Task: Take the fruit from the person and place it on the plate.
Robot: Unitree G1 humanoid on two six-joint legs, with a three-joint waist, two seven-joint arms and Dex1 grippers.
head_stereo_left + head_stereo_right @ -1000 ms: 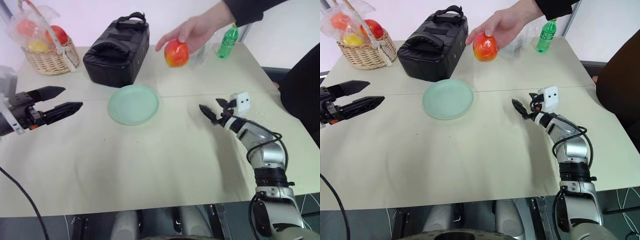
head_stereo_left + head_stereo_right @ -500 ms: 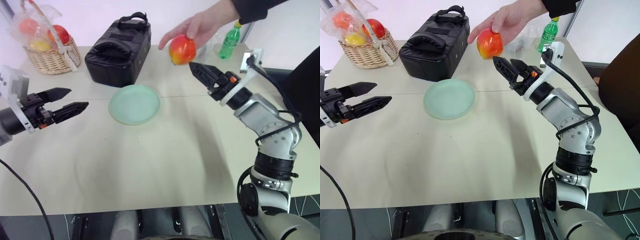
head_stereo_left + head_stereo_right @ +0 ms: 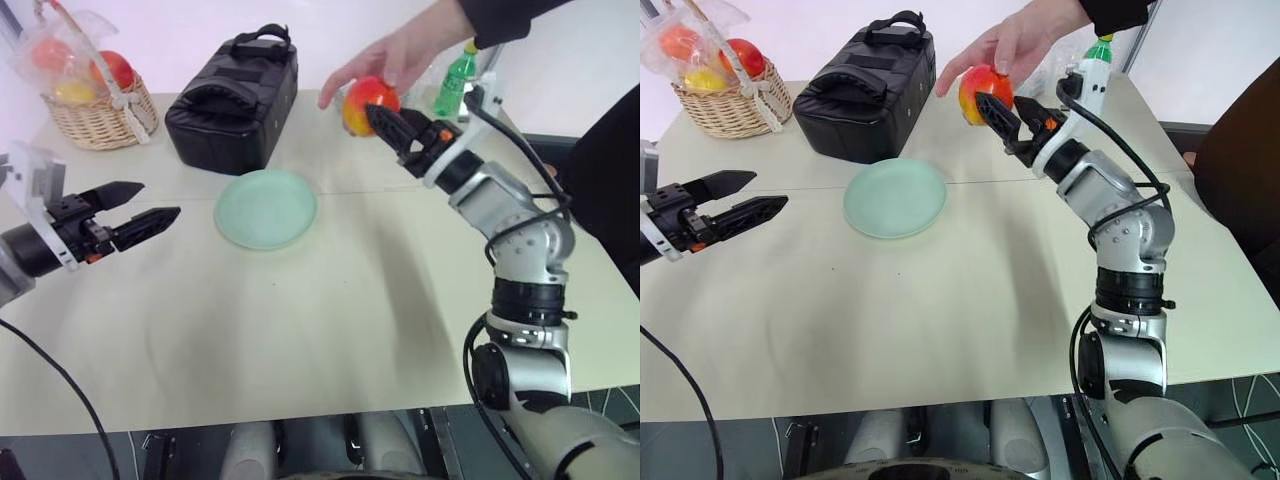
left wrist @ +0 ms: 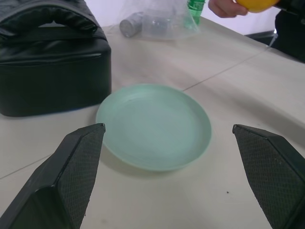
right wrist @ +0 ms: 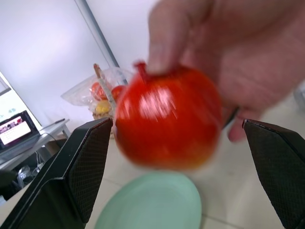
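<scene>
The task is at its beginning part: the fruit (image 3: 983, 90) is not yet taken. The person's hand (image 3: 1025, 42) holds it from above in the air, over the far side of the table (image 3: 940, 320), between the black zip bag (image 3: 868, 85) and the green bottle (image 3: 1095, 50). The right gripper (image 3: 1002, 115) is raised to the fruit with its fingers spread wide — in the right wrist view the fruit sits between the two fingers, but I cannot see any contact, so I judge that the grasp is not closed.

The plate (image 3: 266, 207) lies bare on the table, just in front of the black bag and lower than the fruit, toward the robot. The left gripper (image 3: 140, 204) hovers above the table on the left side, its fingers also apart and holding nothing; it points toward the plate.

What is left, as I judge — to close the right fingers on the fruit, let the person release it, carry it to the plate and put it down there.
</scene>
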